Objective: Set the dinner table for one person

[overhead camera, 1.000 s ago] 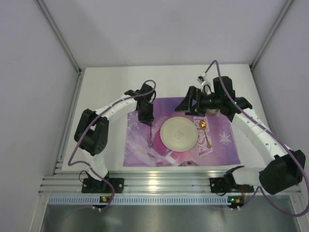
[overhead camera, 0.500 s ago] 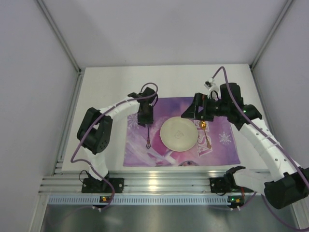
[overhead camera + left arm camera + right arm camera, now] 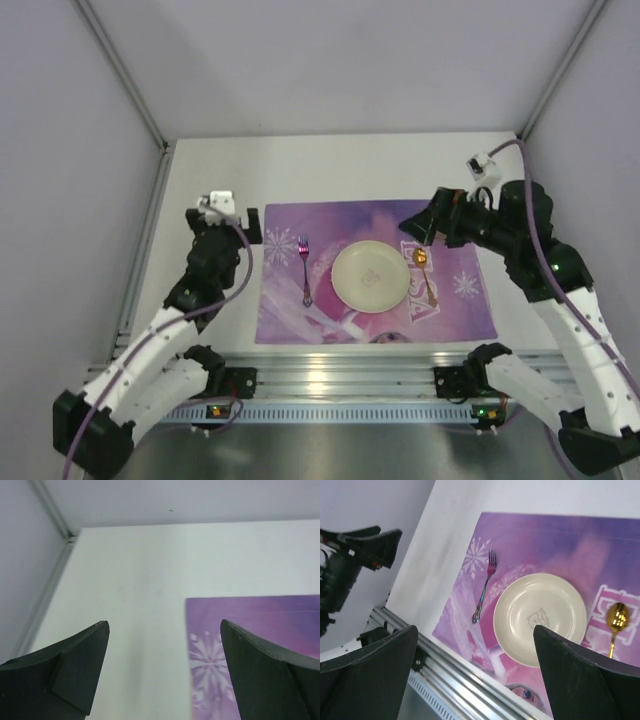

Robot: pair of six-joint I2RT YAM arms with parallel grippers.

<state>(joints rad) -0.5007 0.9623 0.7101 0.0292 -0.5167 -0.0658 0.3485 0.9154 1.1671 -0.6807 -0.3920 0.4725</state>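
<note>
1. The left gripper (image 3: 164, 625) is spread wide with nothing between its black fingers. It hangs over the large plain white rectangular dinner table (image 3: 330, 165), just off the 9 o'clock edge of the purple snowflake placemat (image 3: 470, 315).
2. From it, the slim iridescent metal fork (image 3: 304, 270) lies at about 4 o'clock in the top view. The fork's long axis runs 12 to 6, with the tines at the 12 end, and the left arm is the nearer one to it.
3. The right gripper (image 3: 475, 630) is also gaping and empty, raised above the placemat's far edge.
4. The gold metal spoon (image 3: 425, 275) lies at 6 o'clock from it, bowl towards 12, and the round cream plate (image 3: 370, 277) at 7.
5. Fork, plate and spoon lie side by side, so the setting looks laid.
6. The white lettering under the spoon is cut off and unreadable. The plate's centre has a small bear-like print.
</note>
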